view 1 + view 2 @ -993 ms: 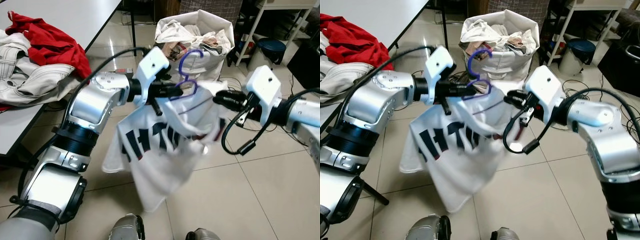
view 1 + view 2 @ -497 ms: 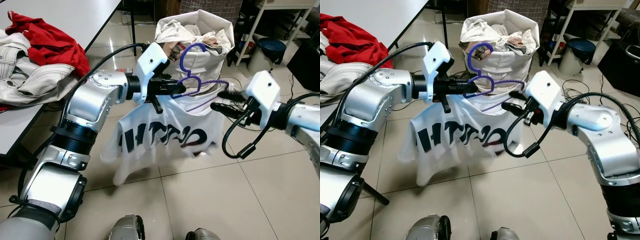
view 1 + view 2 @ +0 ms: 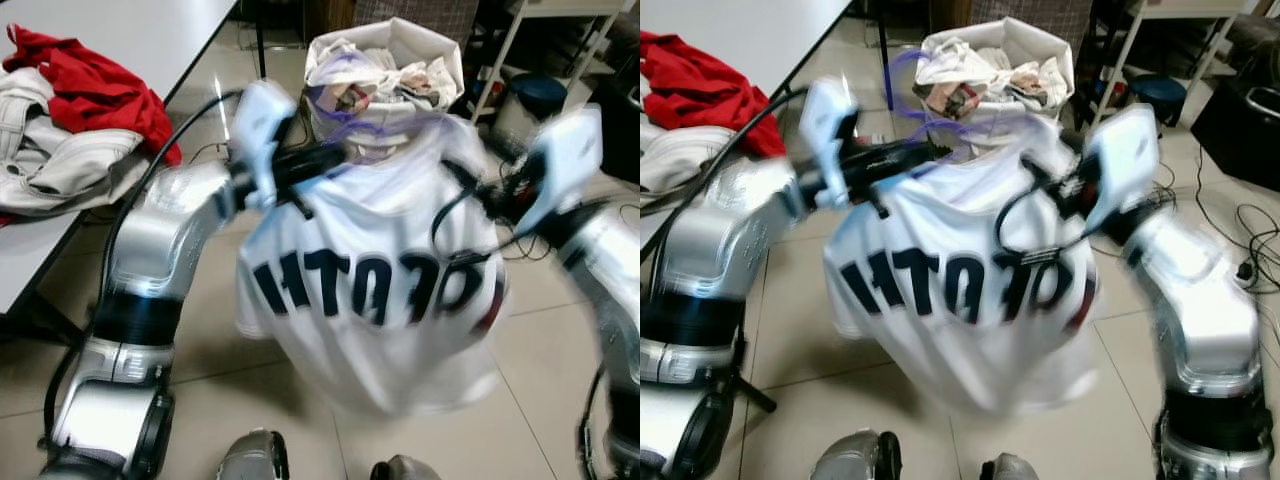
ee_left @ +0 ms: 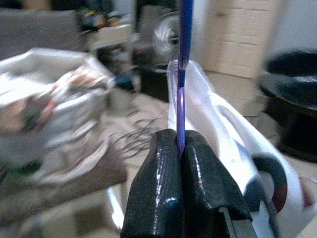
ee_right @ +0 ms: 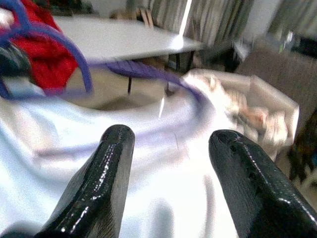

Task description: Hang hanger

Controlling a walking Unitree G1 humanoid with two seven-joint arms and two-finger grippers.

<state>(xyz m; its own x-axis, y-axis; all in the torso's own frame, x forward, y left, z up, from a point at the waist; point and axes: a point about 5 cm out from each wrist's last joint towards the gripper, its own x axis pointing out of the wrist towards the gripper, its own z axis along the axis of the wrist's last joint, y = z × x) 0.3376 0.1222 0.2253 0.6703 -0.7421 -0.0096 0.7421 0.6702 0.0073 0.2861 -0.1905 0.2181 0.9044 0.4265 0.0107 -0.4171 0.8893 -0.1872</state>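
Looking through the left eye, I get heavy motion blur: both arms and the purple hanger (image 3: pixel 345 95) are smeared, and its hook is hard to trace against the bag (image 3: pixel 395 60) behind. The white shirt (image 3: pixel 385 290) with dark lettering hangs spread between my arms, hiding most of the hanger's bar and the floor tiles below. My left tool (image 3: pixel 335 152) sits at the shirt's collar with the hanger rising just above it. On the counter (image 3: pixel 130 30) at my left lie a red cloth (image 3: pixel 95 80) and a cream jacket (image 3: pixel 50 160), both cut off by the frame edge. The bag is stuffed with crumpled clothes.

From the right eye, my right tool (image 3: pixel 1060 165) is in view in front of the shirt's shoulder, though blurred.

At the left wrist, the two fingers (image 4: pixel 158 198) are pressed together, clamping the hanger wire, which runs straight up out of frame; the shirt drapes just beyond.

At the right wrist, the fingers (image 5: pixel 106 173) stand apart, holding nothing, with shirt fabric and the blurred hanger arc lying past them.
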